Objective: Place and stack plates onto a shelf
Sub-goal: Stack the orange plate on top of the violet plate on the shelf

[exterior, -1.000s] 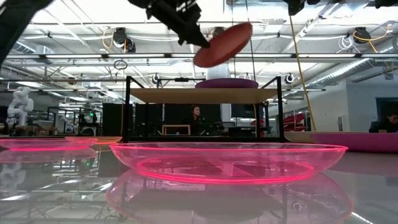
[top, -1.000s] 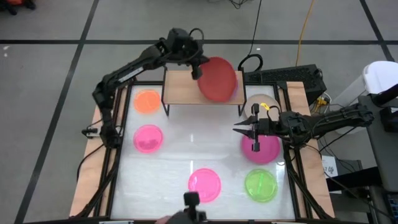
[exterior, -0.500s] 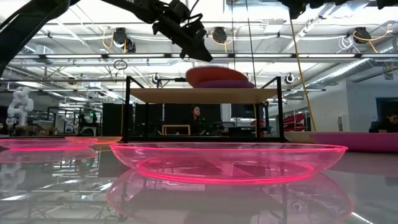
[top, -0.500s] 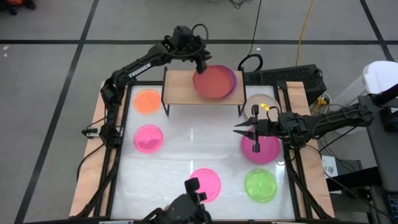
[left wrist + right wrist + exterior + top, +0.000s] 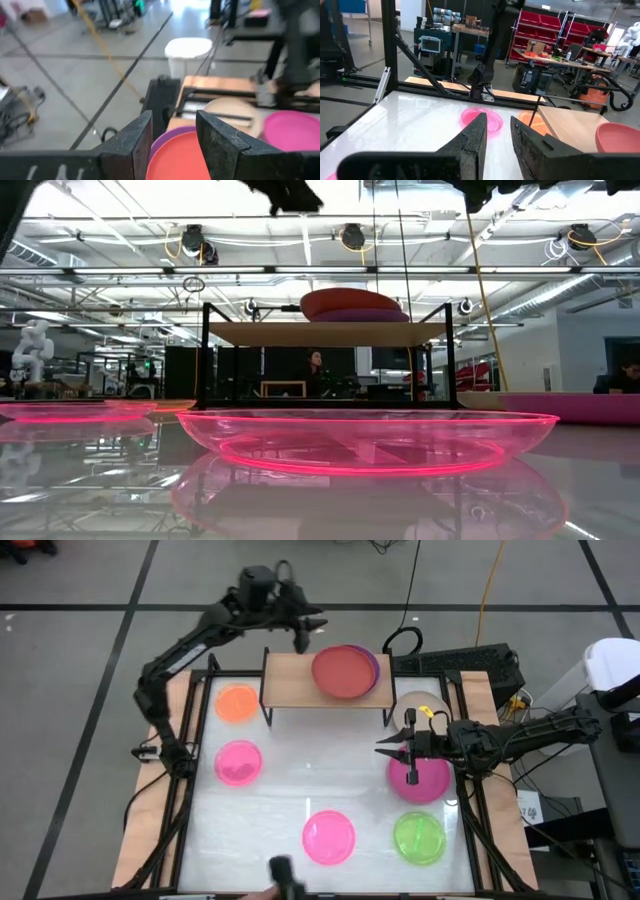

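Observation:
The red plate [image 5: 343, 672] lies flat on the purple plate [image 5: 374, 668], which rests on the right half of the shelf [image 5: 290, 690]; the low view shows the red plate [image 5: 350, 302] on top of the stack. My left gripper [image 5: 303, 638] is open, above and beyond the shelf's far edge, left of the stack. Its wrist view shows the red plate [image 5: 177, 160] beyond its spread fingers. My right gripper [image 5: 384, 748] waits open, with nothing between its fingers, over the table beside a magenta plate [image 5: 425, 782].
On the table lie an orange plate [image 5: 237, 702], a pink plate [image 5: 238, 762], a translucent pink plate [image 5: 329, 837], a green plate [image 5: 419, 838] and a beige plate [image 5: 420, 702]. The shelf's left half is bare wood. A white bin [image 5: 188, 50] stands on the floor beyond.
My left gripper has opened and let go of the red plate, then risen and drawn back toward the table's far left. The red plate, held tilted above the shelf before, has dropped flat onto the purple plate.

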Available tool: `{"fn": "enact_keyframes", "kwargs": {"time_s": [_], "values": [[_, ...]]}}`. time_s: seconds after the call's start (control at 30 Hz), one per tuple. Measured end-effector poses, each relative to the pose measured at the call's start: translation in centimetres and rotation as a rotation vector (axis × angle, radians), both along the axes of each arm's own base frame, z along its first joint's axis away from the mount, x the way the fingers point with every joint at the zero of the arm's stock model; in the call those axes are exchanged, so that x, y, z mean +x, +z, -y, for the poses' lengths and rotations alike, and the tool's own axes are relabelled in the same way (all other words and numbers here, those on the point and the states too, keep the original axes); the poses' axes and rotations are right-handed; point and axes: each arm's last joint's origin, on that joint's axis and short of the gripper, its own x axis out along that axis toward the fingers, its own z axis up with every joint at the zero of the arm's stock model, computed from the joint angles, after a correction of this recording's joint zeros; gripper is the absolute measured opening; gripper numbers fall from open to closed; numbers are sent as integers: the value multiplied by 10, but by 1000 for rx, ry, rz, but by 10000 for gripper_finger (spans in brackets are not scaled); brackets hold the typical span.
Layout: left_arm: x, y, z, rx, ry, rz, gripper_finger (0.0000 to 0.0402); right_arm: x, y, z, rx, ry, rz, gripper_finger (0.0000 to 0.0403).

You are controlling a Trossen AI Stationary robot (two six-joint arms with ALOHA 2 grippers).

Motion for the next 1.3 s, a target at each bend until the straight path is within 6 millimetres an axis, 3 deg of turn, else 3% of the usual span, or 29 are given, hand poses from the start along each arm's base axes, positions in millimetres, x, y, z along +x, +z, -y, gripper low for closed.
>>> {"fn": "enact_keyframes", "kwargs": {"time_s": [0.17,0.3,0.4,0.53,0.73,1.0,1.3], "values": [[-39,38,39,47,-50,46,158,0,-2,0,21,1,-19,73],[-64,41,63,15,-72,-14,158,0,-3,-1,33,3,-29,73],[-68,14,67,-57,-36,-116,159,0,-2,-1,38,3,-23,73],[-55,-53,58,-174,30,-280,159,0,-1,-1,41,3,-9,73],[-28,-139,40,-195,57,-253,159,0,2,-1,36,4,23,73],[-19,-172,21,-185,125,-274,159,0,4,-1,9,5,38,73],[-7,-187,15,-188,119,-278,159,0,3,-1,7,4,29,73]]}}
